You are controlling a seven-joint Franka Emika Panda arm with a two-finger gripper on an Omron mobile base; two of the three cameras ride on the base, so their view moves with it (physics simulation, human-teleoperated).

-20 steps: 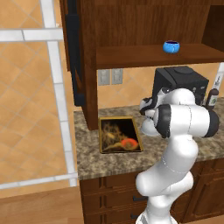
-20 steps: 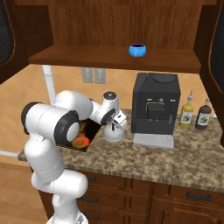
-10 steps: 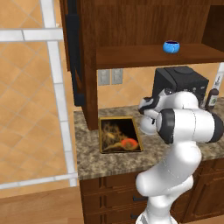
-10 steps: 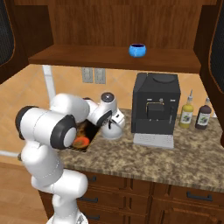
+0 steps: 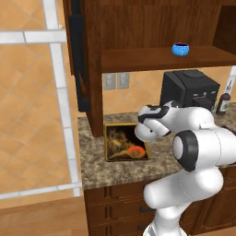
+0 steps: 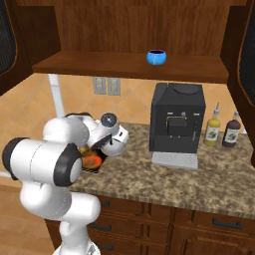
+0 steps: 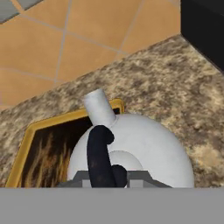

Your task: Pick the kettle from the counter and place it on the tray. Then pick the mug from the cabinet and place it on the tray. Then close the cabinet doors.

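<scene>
- Left base view: arm reaches toward the tray (image 5: 113, 154) on the worktop (image 5: 92, 170); mug (image 5: 180, 49) waits on the cabinet (image 5: 152, 59) shelf.
- Right base view: gripper (image 6: 117, 144) sits at the tray's right edge.
- Hand view: gripper clenched on the kettle (image 7: 135, 148) handle, kettle over the tray's rim, presumably for placing.

Two base views flanking arm, sharing counter (image 5: 99, 170), hand view close above kettle (image 7: 144, 148)

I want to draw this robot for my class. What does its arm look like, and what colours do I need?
Use white and dark grey. The arm is made of fat, smooth, rounded white tubes, like big sausages joined together. Each joint has a round white cap with a dark ring around it. The gripper ends in two small dark finger tips on a grey bar. No cables or markings can be seen on it.
</scene>
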